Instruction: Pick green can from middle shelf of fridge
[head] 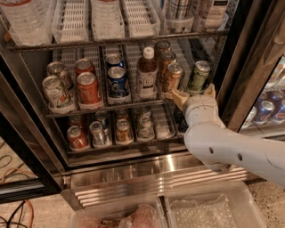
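The white, rounded arm [231,151] bears two dark dots. Its gripper [193,94], at the arm's eleven o'clock end, has spread tan fingers.

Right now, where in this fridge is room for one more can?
Bare: the top white lane trays, between water bottles and top-right cans. Crowded: the middle shelf front, where the open gripper sits just below the green can.

The hand [192,93], fingers [177,96] spread, sits just below the green can [198,75].
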### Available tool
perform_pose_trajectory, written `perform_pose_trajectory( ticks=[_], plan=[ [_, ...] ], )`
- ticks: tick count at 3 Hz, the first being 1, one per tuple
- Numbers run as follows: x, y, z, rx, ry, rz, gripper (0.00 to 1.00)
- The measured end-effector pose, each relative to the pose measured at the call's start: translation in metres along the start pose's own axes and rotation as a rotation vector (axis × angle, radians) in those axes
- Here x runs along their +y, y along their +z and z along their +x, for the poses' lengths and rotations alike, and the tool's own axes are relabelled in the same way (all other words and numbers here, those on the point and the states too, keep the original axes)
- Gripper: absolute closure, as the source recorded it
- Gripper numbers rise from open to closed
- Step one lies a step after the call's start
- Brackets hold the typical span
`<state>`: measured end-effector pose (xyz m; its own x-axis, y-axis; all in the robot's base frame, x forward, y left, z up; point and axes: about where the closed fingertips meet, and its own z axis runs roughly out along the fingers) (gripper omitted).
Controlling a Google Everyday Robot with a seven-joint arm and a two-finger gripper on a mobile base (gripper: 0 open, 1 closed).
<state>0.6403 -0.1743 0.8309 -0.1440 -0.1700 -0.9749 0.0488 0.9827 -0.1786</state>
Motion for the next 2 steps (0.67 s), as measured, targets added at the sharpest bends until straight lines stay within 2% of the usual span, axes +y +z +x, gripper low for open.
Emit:
perform_pose_trajectory(
  ticks=[1,2],
  plan=[
    [-0.0118,0.0073,-0.0027,-0.010,0.015,0.038,0.27],
    [-0.0135,0.0128,-0.0051,-0.018,0.028,0.051,0.34]
  ],
)
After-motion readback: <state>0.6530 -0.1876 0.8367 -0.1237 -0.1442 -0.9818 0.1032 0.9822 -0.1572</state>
